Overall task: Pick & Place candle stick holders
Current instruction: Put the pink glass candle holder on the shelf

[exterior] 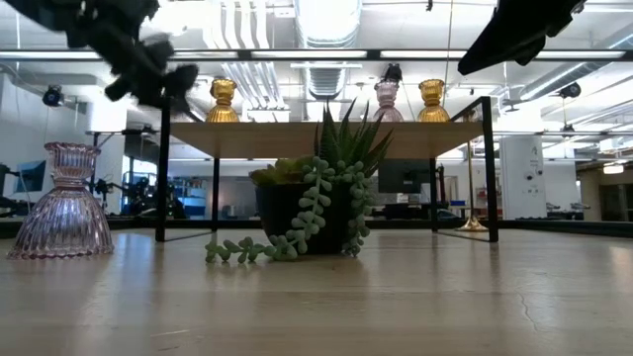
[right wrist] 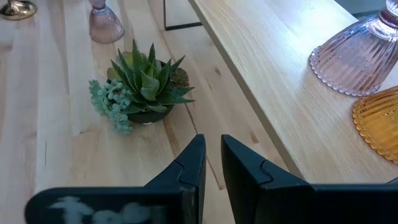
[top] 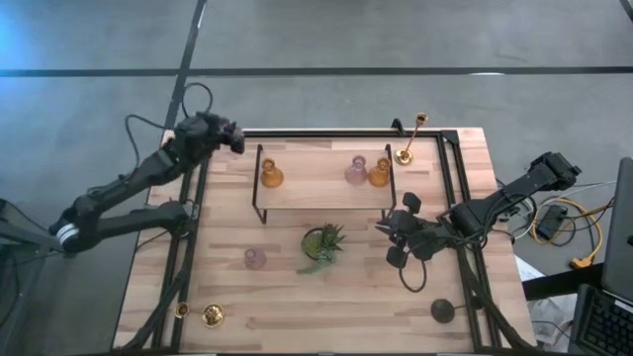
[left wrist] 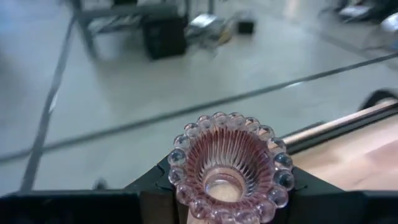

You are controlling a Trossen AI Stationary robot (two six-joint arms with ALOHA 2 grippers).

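Observation:
My left gripper (top: pixel 229 135) is shut on a pink glass holder (left wrist: pixel 229 167), held high over the table's far left corner. My right gripper (right wrist: pixel 212 146) is empty, its fingers almost together. It hovers by the right near leg of the shelf (top: pixel 326 183). An amber holder (top: pixel 269 176) stands on the shelf's left part, and a pink one (top: pixel 356 171) and an amber one (top: pixel 380 173) on its right. Another pink holder (top: pixel 255 259) stands on the table. A gold stick (top: pixel 410 138) stands at the far right, a gold one (top: pixel 213 316) at the near left, and a black one (top: pixel 442 311) at the near right. My left gripper pinches the pink holder between its two fingers (left wrist: pixel 146 186), on opposite sides just under the beaded rim (left wrist: pixel 177 186). The open cup faces up toward the wrist camera. The holder is lifted clear of the table, and its lower part is hidden by the cup.
A small green plant in a dark pot (top: pixel 322 243) stands in front of the shelf, between the two arms. Black rails (top: pixel 450 188) run along the table's left and right sides. Bare wood lies along the near edge (top: pixel 326 316).

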